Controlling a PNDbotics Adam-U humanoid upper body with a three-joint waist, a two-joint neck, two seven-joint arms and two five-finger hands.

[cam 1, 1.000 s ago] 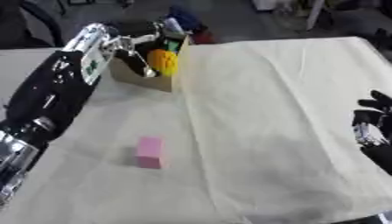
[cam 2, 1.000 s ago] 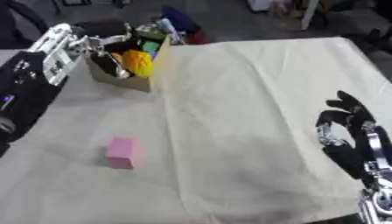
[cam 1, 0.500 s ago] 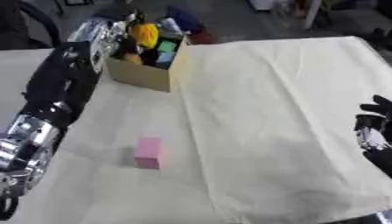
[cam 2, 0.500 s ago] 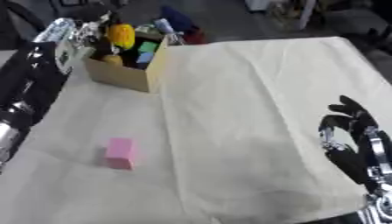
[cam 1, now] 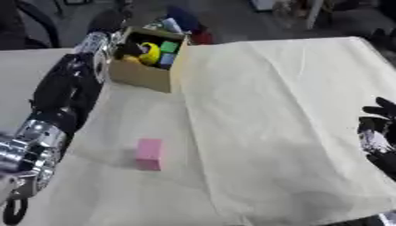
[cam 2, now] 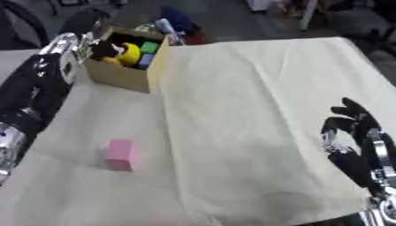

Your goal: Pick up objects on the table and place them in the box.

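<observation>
In the left eye view, the robot's black-and-silver left arm stretches up the left side of the cloth-covered table [cam 1: 271, 110] to an open brown cardboard box [cam 1: 143, 75] at the far left corner, where the left hand [cam 1: 108, 20] is at the box's left rim; whether its fingers are straight or curled cannot be told from here, nor whether it touches the cardboard. Inside the box lie a yellow rounded object [cam 1: 150, 53], a green block [cam 1: 169, 46] and a blue piece [cam 1: 165, 59], packed close together, which suggests the sorting is well along. One small pink rectangular block [cam 1: 149, 153] lies alone on the cream cloth, well apart from the box and nearer the robot, beside the left forearm; it looks to be the item left to collect. The box sits tilted to the table edge, its open top turned toward the camera, a placement that would make dropping things in easy. In the right eye view, the right hand [cam 2: 357, 132] shows at the lower right edge of the table, fingers up and relaxed, holding nothing, apparently parked clear of the working arm. From this angle the pink block lies below and slightly left of the box, with bare cloth between them, so a reach back toward the robot would probably be needed for it.
</observation>
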